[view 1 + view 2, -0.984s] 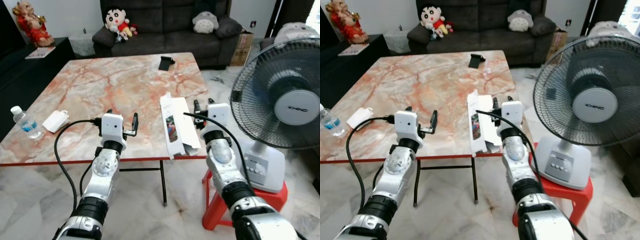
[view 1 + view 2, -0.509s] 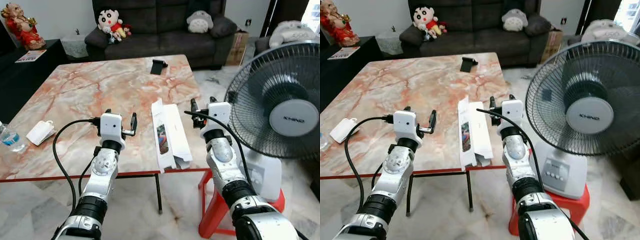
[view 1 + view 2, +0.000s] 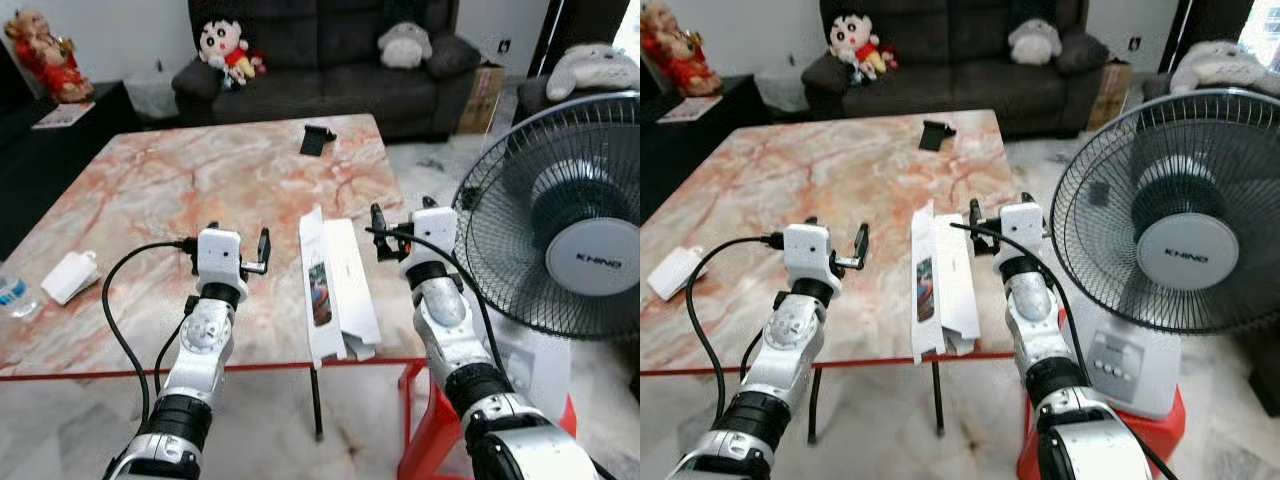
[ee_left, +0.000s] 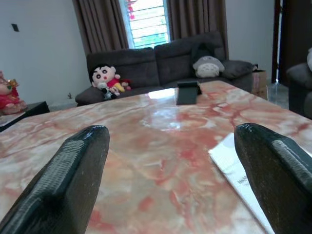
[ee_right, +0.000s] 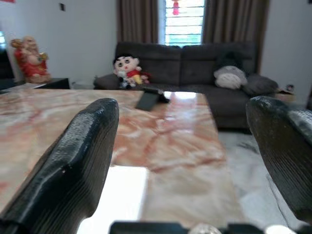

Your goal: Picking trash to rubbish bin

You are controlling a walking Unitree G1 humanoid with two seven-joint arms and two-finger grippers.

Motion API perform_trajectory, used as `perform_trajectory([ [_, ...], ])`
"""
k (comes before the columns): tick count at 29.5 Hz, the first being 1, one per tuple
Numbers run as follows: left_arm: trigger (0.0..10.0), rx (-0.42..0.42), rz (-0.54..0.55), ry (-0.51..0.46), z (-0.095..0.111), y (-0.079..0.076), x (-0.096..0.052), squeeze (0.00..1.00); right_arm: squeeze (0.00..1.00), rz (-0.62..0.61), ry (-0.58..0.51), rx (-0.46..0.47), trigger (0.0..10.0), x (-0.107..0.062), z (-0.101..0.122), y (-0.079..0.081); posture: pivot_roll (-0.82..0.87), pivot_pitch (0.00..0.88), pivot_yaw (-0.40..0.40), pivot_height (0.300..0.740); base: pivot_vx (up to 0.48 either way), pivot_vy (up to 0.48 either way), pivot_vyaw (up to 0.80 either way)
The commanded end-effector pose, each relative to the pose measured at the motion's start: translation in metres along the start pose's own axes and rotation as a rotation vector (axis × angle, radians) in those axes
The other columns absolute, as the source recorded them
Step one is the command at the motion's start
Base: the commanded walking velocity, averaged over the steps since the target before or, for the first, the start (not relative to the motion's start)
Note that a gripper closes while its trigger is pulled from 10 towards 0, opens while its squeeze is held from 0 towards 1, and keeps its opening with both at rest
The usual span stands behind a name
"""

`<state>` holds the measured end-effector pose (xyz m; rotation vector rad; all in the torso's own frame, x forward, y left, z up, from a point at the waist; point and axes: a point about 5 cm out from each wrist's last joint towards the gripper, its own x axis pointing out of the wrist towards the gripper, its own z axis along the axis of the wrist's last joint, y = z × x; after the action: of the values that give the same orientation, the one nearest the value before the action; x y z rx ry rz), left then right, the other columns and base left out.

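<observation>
"KHIND" on fan (image 3: 1174, 256) (hub)

1. The two eye views look forward and down from the head onto the marble table (image 3: 200, 180), taking in its near edge and the far sofa (image 3: 330, 60).
2. Each wrist view looks low across the tabletop between its own fingers (image 4: 68, 180) toward that sofa (image 5: 195, 63), which all four views share.

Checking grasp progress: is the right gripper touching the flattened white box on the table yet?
Apart. In the left eye view, the right gripper, fingers open, sits beside the flattened white box with bare marble table showing between them.
</observation>
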<state>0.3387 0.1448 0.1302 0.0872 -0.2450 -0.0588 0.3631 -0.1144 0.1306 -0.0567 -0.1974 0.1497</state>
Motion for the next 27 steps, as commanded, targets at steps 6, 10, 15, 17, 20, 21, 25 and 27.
perform_trajectory([
  [6, 10.0, 0.01, 0.017, -0.001, 0.002, 0.009, 0.001, 0.0, 0.0, 0.111, 0.016, -0.025, 10.0, 0.003, 0.002, 0.021, 0.04, 0.0, 0.06, 0.74, 0.106, 0.0, 0.0],
  [10, 10.0, 0.007, -0.004, 0.021, -0.001, 0.007, 0.0, 0.0, 0.0, 0.135, 0.039, -0.031, 10.0, 0.002, -0.001, 0.023, 0.04, 0.0, 0.059, 0.74, 0.0, 0.0, 0.0],
  [15, 10.0, 0.001, -0.049, 0.06, -0.007, 0.001, -0.002, 0.0, 0.0, 0.152, 0.065, -0.025, 10.0, 0.001, -0.004, 0.024, 0.04, 0.0, 0.056, 0.74, 0.0, 0.0, 0.0],
  [17, 10.0, -0.003, -0.063, 0.068, -0.008, -0.001, -0.002, 0.0, 0.0, 0.155, 0.082, -0.023, 10.0, 0.0, -0.007, 0.024, 0.04, 0.0, 0.056, 0.74, 0.0, 0.0, 0.0],
  [20, 10.0, 0.003, -0.098, 0.105, -0.013, -0.006, -0.005, 0.0, 0.0, 0.156, 0.121, -0.012, 10.0, -0.004, -0.013, 0.024, 0.04, 0.0, 0.055, 0.74, 0.0, 0.0, 0.0],
  [21, 10.0, 0.003, -0.1, 0.108, -0.014, -0.006, -0.006, 0.0, 0.0, 0.156, 0.123, -0.013, 10.0, -0.004, -0.014, 0.024, 0.04, 0.0, 0.055, 0.74, 0.0, 0.0, 0.0],
  [25, 10.0, 0.042, -0.154, 0.159, -0.021, -0.012, -0.009, 0.0, 0.0, 0.127, 0.171, 0.053, 10.0, -0.006, -0.019, 0.022, 0.04, 0.0, 0.053, 0.74, 0.0, 0.0, 0.0],
  [27, 10.0, 0.082, -0.208, 0.197, -0.026, -0.018, -0.012, 0.0, 0.0, 0.1, 0.206, 0.108, 10.0, -0.007, -0.023, 0.018, 0.04, 0.0, 0.052, 0.74, 0.0, 0.0, 0.0],
])
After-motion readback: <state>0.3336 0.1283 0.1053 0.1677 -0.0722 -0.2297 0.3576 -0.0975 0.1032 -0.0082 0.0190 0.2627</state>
